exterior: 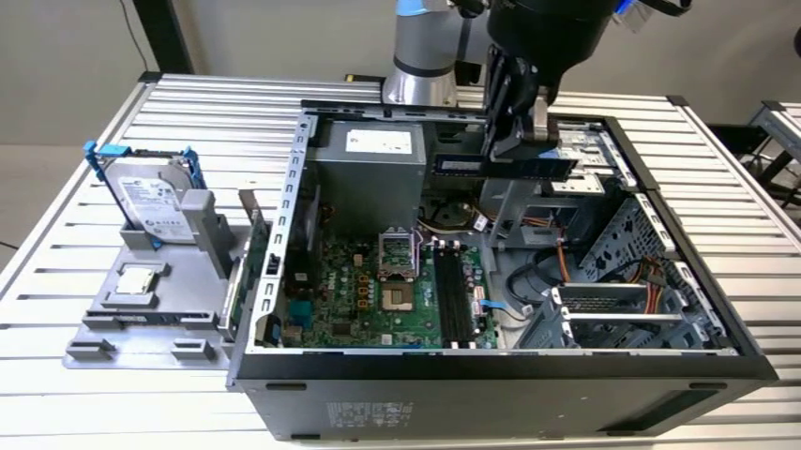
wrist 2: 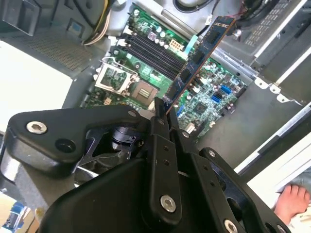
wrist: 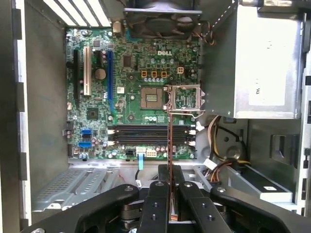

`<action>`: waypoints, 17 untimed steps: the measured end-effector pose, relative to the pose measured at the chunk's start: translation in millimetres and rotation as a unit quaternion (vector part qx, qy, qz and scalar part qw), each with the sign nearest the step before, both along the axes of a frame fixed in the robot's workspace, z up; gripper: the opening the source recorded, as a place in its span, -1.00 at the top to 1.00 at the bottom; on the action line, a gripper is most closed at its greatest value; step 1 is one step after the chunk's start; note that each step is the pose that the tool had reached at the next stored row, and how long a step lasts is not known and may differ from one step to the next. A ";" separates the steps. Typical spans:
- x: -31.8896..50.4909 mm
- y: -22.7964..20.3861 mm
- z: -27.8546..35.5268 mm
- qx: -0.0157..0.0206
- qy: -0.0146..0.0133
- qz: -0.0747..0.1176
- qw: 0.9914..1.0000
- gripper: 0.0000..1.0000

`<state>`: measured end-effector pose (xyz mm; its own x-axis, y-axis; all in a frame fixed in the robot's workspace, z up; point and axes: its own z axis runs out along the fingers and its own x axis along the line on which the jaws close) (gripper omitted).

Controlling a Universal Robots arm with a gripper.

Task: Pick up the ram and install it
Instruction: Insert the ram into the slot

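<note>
My gripper (exterior: pixel 526 141) hangs above the open computer case (exterior: pixel 501 361), shut on the ram (exterior: pixel 501 167). The ram is a long, thin, dark circuit board that lies level in the exterior view, over the back half of the case. In the second wrist view the ram (wrist 2: pixel 199 53) sticks out from between the black fingers (wrist 2: pixel 160 121) towards the motherboard. The first wrist view shows the ram (wrist: pixel 169 141) edge-on, crossing the black memory slots (wrist: pixel 150 135) well above them. In the exterior view these slots (exterior: pixel 453 295) lie on the green motherboard (exterior: pixel 351 300), beside the processor socket (exterior: pixel 398 272).
A grey holder (exterior: pixel 113 323) at the exterior view's left carries a hard drive (exterior: pixel 157 202) and a small square processor chip (exterior: pixel 135 281). Inside the case are the grey power supply (exterior: pixel 370 173), bundled cables (exterior: pixel 551 272) and a metal drive cage (exterior: pixel 613 300). Case walls surround the motherboard.
</note>
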<state>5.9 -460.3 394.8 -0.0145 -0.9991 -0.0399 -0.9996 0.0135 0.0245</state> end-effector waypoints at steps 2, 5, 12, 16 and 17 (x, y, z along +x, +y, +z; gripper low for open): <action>0.0 4.2 0.0 0.000 0.000 0.000 1.000 1.00; 0.0 8.9 0.0 0.000 0.000 0.000 1.000 1.00; 0.0 13.3 0.0 0.000 0.000 0.000 1.000 1.00; 0.0 14.1 0.0 0.000 0.000 0.000 1.000 1.00; 0.0 14.1 0.0 0.000 0.000 0.000 1.000 1.00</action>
<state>5.9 -446.3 394.7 -0.0144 -0.9991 -0.0400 -0.9996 0.0135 0.0245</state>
